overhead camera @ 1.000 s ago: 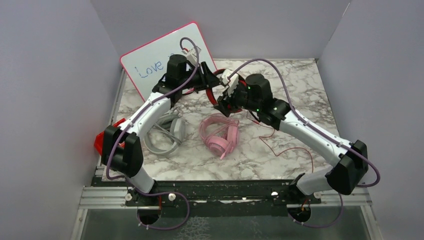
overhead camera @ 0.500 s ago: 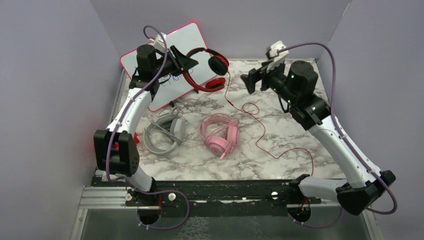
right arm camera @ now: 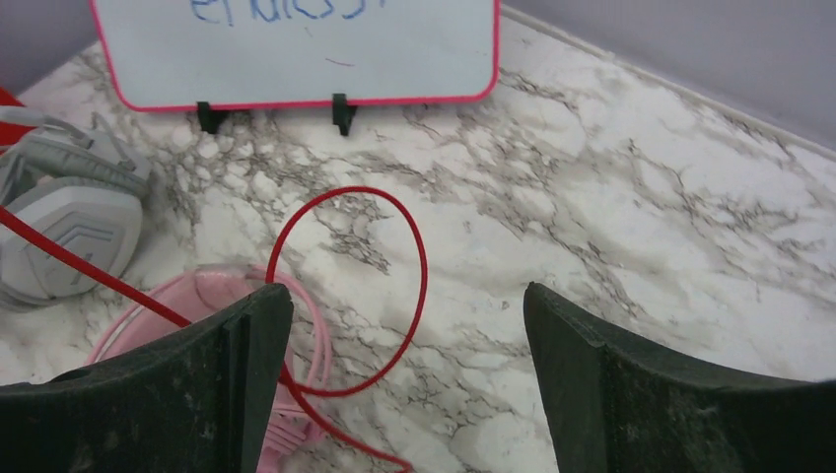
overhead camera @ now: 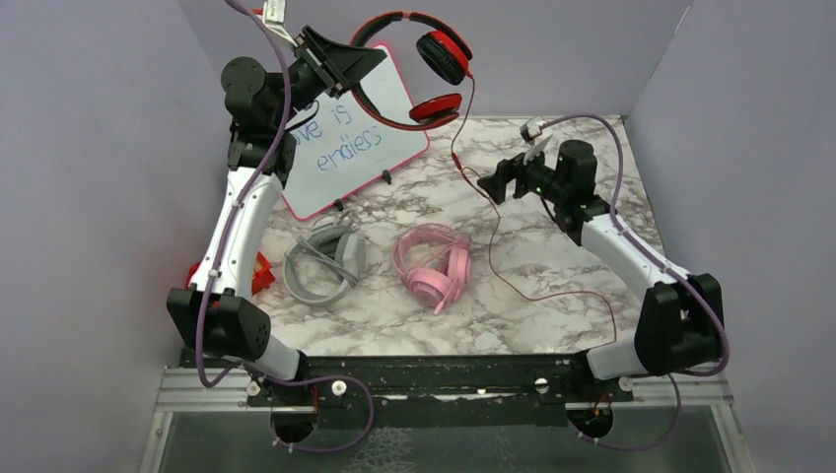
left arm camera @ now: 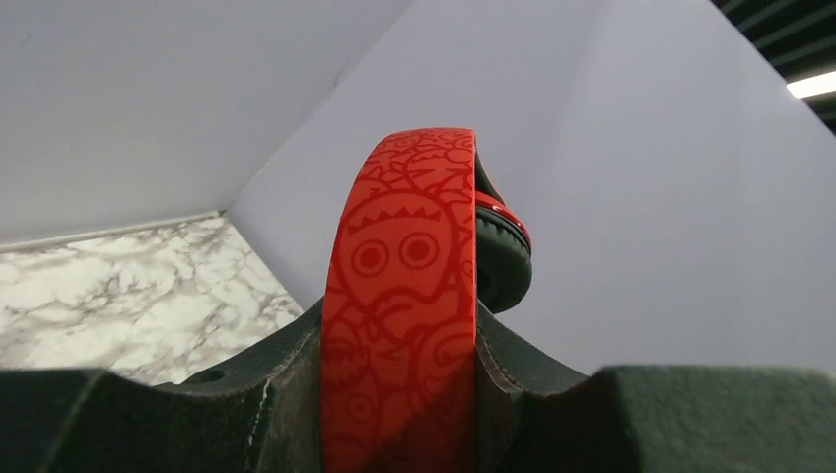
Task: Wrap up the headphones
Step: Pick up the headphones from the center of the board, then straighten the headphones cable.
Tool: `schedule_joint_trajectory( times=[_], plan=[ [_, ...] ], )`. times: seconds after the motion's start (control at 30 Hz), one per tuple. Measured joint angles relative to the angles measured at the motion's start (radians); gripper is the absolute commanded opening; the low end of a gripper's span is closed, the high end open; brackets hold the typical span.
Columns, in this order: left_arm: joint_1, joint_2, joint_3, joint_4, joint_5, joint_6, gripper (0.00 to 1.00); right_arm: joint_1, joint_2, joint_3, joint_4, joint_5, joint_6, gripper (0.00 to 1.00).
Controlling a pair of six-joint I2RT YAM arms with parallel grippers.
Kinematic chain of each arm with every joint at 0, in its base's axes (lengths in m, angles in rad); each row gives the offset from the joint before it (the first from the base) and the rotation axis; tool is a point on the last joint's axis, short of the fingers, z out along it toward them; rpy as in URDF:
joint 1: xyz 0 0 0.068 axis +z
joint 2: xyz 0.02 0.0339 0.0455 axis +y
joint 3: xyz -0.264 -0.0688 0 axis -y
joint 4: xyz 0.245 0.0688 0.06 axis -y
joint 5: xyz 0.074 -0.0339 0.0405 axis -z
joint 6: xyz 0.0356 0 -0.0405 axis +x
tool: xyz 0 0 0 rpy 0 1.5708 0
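One red headset [overhead camera: 446,55], its printed band [left arm camera: 399,296] shown only by left wrist view, pinched in left gripper [overhead camera: 367,57]. Spread right gripper [right arm camera: 406,345] empty, cable [right arm camera: 422,271] looped beneath; headset raised higher than before.

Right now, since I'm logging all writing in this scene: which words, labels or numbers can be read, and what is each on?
"ve is": blue handwriting, top line on the whiteboard; its start is hidden behind the left arm.
"endless": second line on the same board, loosely written.
Red headphones: the headband carries a pattern of cartoon faces only, no words.
Nothing else legible.
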Motion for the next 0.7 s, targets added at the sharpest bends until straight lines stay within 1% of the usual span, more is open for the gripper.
schedule_joint_trajectory(
  times=[0.07, 0.13, 0.23, 0.3, 0.43, 0.57, 0.63, 0.7],
  plan=[
    [0.0, -0.006, 0.018, 0.017, 0.0, -0.025, 0.11, -0.015, 0.012, -0.018, 0.074, -0.071, 0.006, 0.85],
    [0.0, -0.007, 0.029, 0.039, 0.0, -0.052, 0.1, -0.014, 0.014, -0.028, 0.124, -0.134, 0.019, 0.86],
    [0.0, -0.005, 0.044, 0.045, 0.007, -0.079, 0.11, -0.017, 0.01, -0.039, 0.188, -0.172, 0.058, 0.86],
    [0.0, 0.001, 0.063, 0.046, 0.007, -0.09, 0.1, -0.042, 0.008, -0.041, 0.203, -0.183, 0.095, 0.86],
    [0.001, 0.004, 0.095, 0.053, 0.006, -0.098, 0.1, -0.122, 0.009, -0.018, 0.164, -0.169, 0.17, 0.86],
    [0.002, 0.013, 0.127, 0.062, 0.005, -0.099, 0.1, -0.136, -0.019, -0.01, 0.061, -0.122, 0.218, 0.86],
    [0.003, 0.027, 0.146, 0.069, 0.004, -0.099, 0.1, -0.136, -0.05, -0.023, 0.016, -0.093, 0.221, 0.82],
    [0.003, 0.04, 0.159, 0.07, 0.003, -0.099, 0.11, -0.135, -0.092, -0.074, 0.017, -0.102, 0.217, 0.77]
  ],
)
